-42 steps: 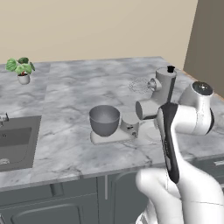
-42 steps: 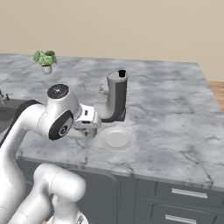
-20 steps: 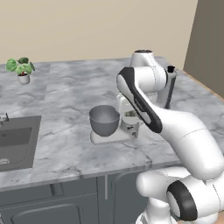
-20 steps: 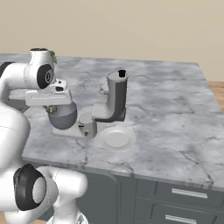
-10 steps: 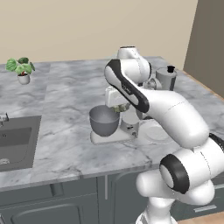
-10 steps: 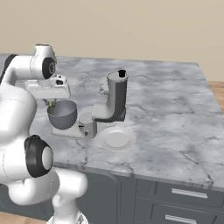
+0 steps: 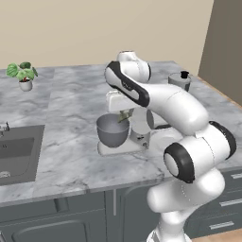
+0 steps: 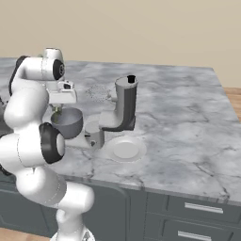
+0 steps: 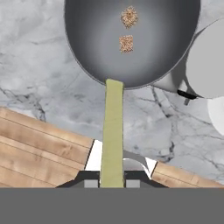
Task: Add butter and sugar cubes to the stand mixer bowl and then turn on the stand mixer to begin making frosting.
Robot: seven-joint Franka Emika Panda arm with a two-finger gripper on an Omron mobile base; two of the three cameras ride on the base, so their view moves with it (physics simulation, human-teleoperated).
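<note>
My gripper (image 9: 112,183) is shut on the butter (image 9: 113,131), a pale yellow-green stick whose far end reaches the near rim of the stand mixer bowl (image 9: 87,48). Two tan sugar cubes (image 9: 128,16) lie inside that grey bowl. From the left base, the gripper (image 7: 124,115) hangs just above the bowl (image 7: 111,131), on the side towards the mixer column. From the right base, the butter (image 8: 57,113) shows at the bowl (image 8: 68,123) rim, left of the stand mixer (image 8: 124,110) with its head tilted back and its whisk (image 8: 99,92) raised.
A round white plate (image 8: 124,149) lies in front of the mixer on the marble counter (image 7: 71,108). A sink (image 7: 16,153) is sunk in at the left and a potted plant (image 7: 22,73) stands far back left. The counter's front edge runs just below the mixer base.
The arm has swung left from beside the mixer and plate to over the bowl, carrying the butter. In the last half second the hand shifted slightly at the bowl's rim.
</note>
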